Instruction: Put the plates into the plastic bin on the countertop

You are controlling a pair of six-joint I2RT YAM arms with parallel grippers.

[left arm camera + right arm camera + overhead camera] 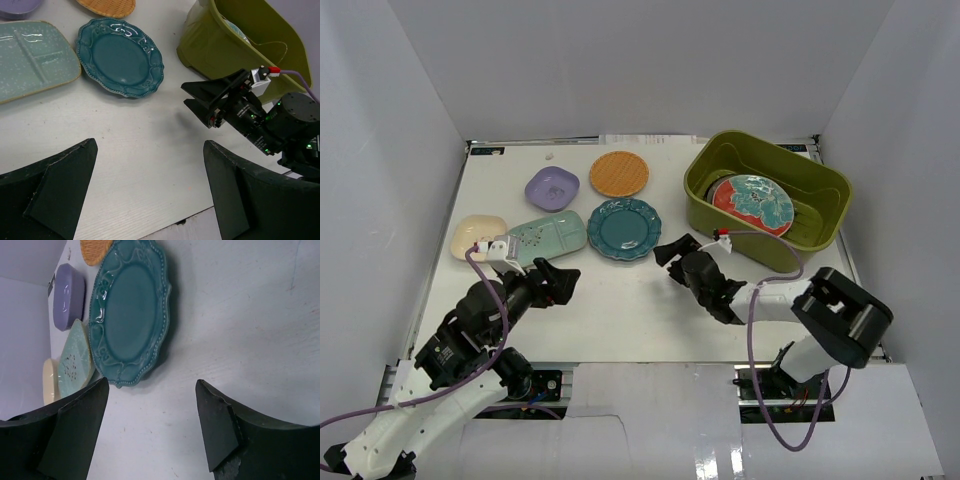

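The olive-green plastic bin stands at the far right of the white countertop and holds a red-and-teal plate on other dishes. On the countertop lie a teal scalloped plate, an orange plate, a lavender square dish, a mint rectangular plate and a cream square dish. My right gripper is open and empty, just right of the teal plate. My left gripper is open and empty, below the mint plate.
White walls enclose the countertop on three sides. In the left wrist view the right gripper sits between the teal plate and the bin. A purple cable loops by the right arm.
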